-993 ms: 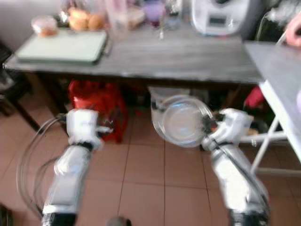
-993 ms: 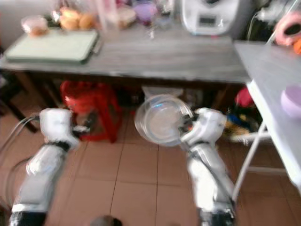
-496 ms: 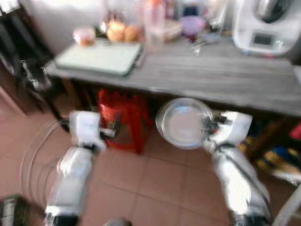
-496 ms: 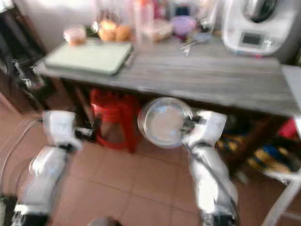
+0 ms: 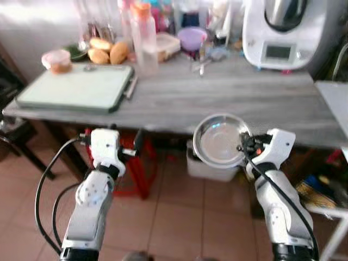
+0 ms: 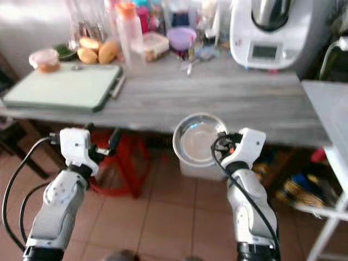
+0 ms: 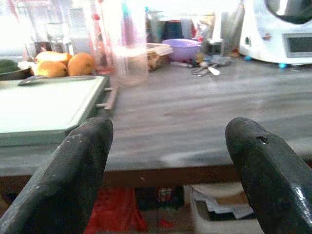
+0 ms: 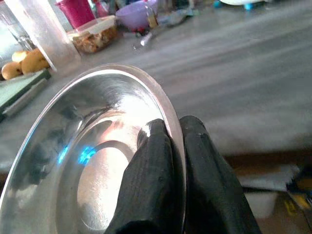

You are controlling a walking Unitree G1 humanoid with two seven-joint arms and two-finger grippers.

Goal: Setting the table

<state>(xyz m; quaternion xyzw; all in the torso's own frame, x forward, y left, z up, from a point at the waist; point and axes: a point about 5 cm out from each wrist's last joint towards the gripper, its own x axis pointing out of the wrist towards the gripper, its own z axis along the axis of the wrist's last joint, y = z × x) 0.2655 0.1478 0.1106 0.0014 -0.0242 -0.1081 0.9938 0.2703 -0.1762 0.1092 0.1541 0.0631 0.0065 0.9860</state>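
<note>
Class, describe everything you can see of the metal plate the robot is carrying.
The metal plate is round, shiny and silver-coloured, with a shallow dished middle and a raised rim. It looks empty. It is held tilted, nearly on edge, its hollow side facing the camera, in the air just before the grey wooden table's front edge, not resting on it. The right gripper pinches its rim, one black finger on each face. Nothing else touches it.

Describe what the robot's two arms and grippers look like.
Both arms are silver metal tubes that end in boxy white wrist blocks. Loose black cables loop out beside the left arm, and a black cable runs along the right arm. Each gripper, left gripper and right gripper, has two long, rounded, matte black fingers. The right wrist block shows a small orange-red spot.
</note>
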